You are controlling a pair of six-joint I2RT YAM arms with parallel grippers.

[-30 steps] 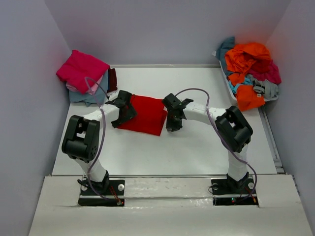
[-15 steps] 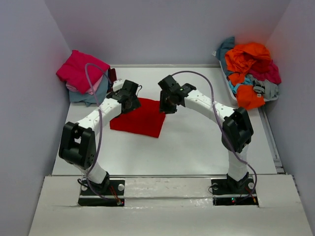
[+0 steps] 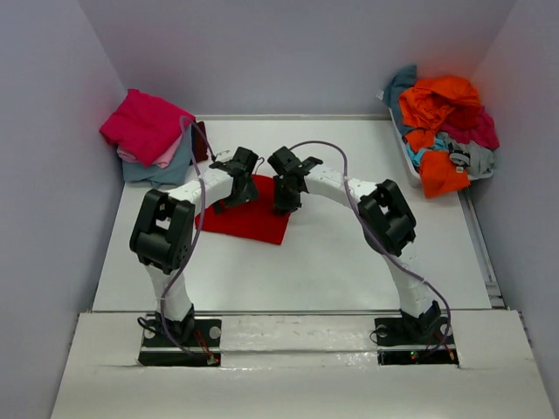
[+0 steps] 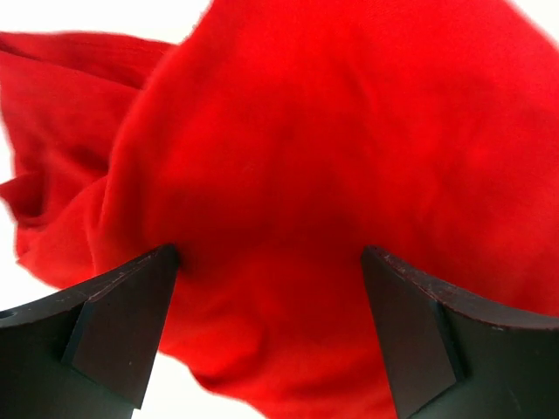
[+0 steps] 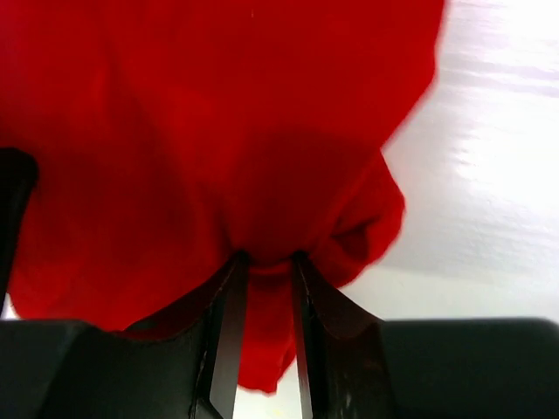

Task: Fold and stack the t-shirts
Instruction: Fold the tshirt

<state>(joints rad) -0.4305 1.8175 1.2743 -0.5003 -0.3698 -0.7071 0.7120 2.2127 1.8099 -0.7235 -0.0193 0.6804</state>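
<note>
A bright red t-shirt [image 3: 249, 220] lies folded on the white table [image 3: 349, 253] between my two arms. My left gripper [image 3: 236, 185] hovers over its far left part. In the left wrist view this gripper [image 4: 271, 327] is open wide, with the red cloth [image 4: 306, 175] spread under and between the fingers [image 4: 118, 327]. My right gripper [image 3: 284, 194] is at the shirt's far right edge. In the right wrist view it [image 5: 266, 279] is shut on a bunched fold of the red cloth [image 5: 218, 131], which hangs down between the fingers.
A stack of folded shirts [image 3: 150, 131] sits at the back left, magenta on top, then pale pink, grey-blue and maroon. A white bin [image 3: 410, 161] at the back right holds a heap of orange, teal, grey and magenta shirts [image 3: 441, 113]. Walls close the left, back and right sides.
Both grippers have moved closer together. The red shirt has shifted a little to the left.
</note>
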